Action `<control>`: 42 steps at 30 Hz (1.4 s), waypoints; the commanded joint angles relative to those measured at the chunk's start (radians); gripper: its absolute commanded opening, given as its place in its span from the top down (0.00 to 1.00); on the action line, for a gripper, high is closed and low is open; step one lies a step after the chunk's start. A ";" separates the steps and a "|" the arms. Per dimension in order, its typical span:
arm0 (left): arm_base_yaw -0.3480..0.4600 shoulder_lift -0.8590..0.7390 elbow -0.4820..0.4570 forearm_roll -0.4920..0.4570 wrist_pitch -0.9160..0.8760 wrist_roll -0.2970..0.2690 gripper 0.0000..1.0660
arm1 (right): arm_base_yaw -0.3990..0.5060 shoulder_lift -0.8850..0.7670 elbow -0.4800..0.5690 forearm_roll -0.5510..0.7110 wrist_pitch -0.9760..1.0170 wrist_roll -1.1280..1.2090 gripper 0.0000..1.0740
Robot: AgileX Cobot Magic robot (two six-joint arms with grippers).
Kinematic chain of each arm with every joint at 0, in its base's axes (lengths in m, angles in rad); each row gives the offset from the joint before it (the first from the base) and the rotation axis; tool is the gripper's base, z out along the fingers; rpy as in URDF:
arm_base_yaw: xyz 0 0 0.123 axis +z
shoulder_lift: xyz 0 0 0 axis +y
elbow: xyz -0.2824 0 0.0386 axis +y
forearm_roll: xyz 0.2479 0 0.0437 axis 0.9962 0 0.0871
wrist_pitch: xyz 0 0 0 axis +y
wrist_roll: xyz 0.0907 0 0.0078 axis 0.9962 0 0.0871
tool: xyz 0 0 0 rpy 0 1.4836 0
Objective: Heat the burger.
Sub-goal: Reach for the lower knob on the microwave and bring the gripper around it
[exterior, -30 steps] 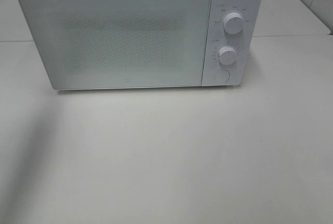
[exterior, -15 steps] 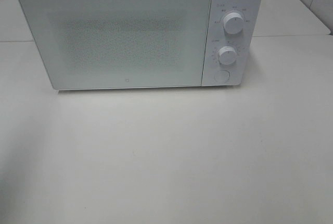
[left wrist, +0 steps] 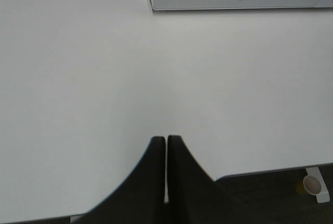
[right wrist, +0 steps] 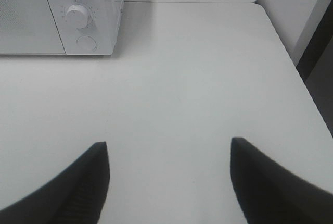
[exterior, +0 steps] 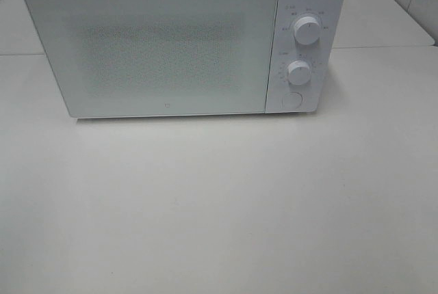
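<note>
The burger shows in no view, perhaps inside the shut microwave [exterior: 150,48]; my left end effector [left wrist: 166,143] is clenched empty, my right end effector [right wrist: 169,151] spread empty over the tabletop [right wrist: 182,78]; for the lower dial [exterior: 299,73] I should approach squarely, pinch its rim, and turn without nudging the microwave.

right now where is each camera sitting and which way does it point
Exterior high: mounted high, looking down at the closed microwave on the white table; no arm shows.
Left wrist: well above the table, facing the microwave's door corner; shut left gripper shows.
Right wrist: facing the microwave's dial end; open right gripper shows.
Shared: all see microwave and table.
</note>
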 commanded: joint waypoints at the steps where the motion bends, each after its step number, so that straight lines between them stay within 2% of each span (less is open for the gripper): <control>1: 0.000 -0.124 0.047 -0.011 0.001 0.025 1.00 | -0.007 -0.030 -0.001 -0.004 -0.008 -0.006 0.43; 3: 0.000 -0.215 0.068 -0.013 -0.010 0.059 1.00 | -0.007 -0.030 -0.001 -0.004 -0.008 -0.006 0.43; 7: 0.000 -0.201 0.077 -0.019 -0.024 0.062 1.00 | -0.007 -0.030 -0.001 -0.004 -0.008 -0.006 0.43; 9: 0.000 -0.200 0.092 -0.040 -0.093 0.094 1.00 | -0.007 -0.026 -0.001 -0.004 -0.008 -0.006 0.43; 12: 0.000 -0.199 0.121 -0.045 -0.141 0.108 1.00 | -0.007 -0.024 -0.001 -0.004 -0.008 -0.006 0.43; 42: 0.000 -0.197 0.127 -0.049 -0.149 0.109 1.00 | -0.007 -0.018 -0.001 -0.004 -0.008 -0.006 0.43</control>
